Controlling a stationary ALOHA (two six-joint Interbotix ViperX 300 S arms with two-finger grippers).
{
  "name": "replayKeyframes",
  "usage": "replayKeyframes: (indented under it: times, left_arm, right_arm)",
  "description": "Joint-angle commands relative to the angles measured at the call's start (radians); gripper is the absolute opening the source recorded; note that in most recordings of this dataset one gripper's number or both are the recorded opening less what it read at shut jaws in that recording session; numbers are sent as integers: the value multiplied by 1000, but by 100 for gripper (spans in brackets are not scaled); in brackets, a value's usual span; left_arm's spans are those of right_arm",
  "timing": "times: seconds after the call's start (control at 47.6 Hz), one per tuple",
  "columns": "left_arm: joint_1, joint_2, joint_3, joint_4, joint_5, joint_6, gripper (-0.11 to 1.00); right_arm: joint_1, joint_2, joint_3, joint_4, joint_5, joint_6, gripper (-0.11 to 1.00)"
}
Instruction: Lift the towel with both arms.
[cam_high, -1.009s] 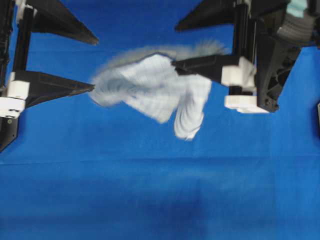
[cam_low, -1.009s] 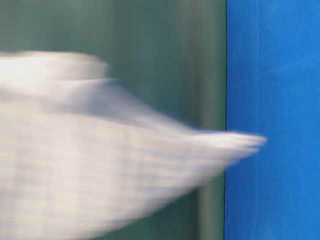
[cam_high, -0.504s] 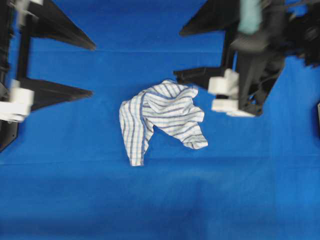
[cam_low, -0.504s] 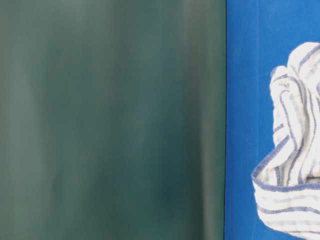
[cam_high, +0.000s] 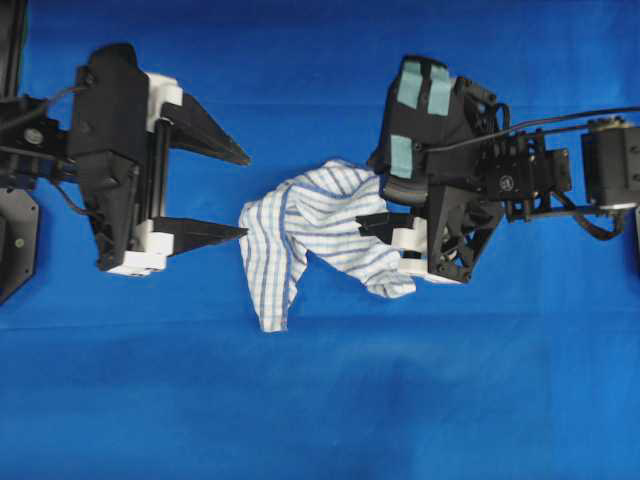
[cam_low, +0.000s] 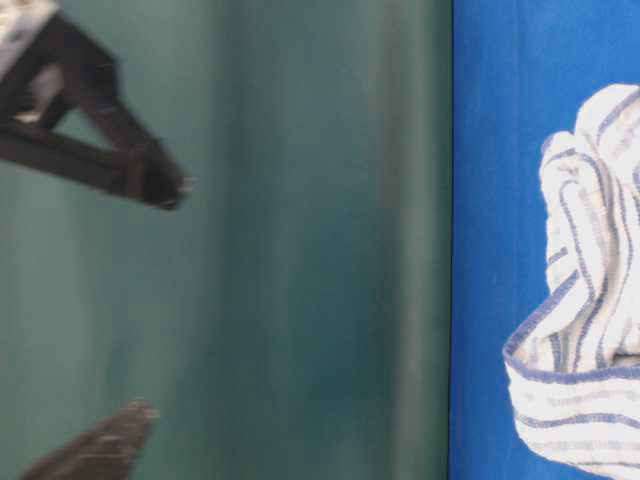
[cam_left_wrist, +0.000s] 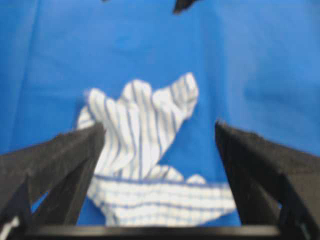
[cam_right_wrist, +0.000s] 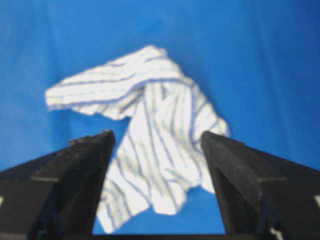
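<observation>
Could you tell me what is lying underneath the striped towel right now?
The towel lies crumpled on the blue tablecloth. Whether anything sits beneath its folds cannot be seen.

The left gripper (cam_high: 240, 196) is held wide open at centre left; the right gripper (cam_high: 368, 192), teal-taped, is spread right of centre.
</observation>
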Motion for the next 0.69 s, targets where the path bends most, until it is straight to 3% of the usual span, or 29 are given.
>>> replayKeyframes:
  times: [0.0,0.378,0.672]
  left_arm:
    - [0,5,23,3,-67,2,91]
    - [5,120,183,3,-296,2,91]
    - [8,247,222,2,-393,2,91]
  right_arm:
    - [-3,-29,46,-3,-71,21,68]
    - [-23,-9,224,-3,-255,66,68]
    - [-38,77,305,-3,-364,67,68]
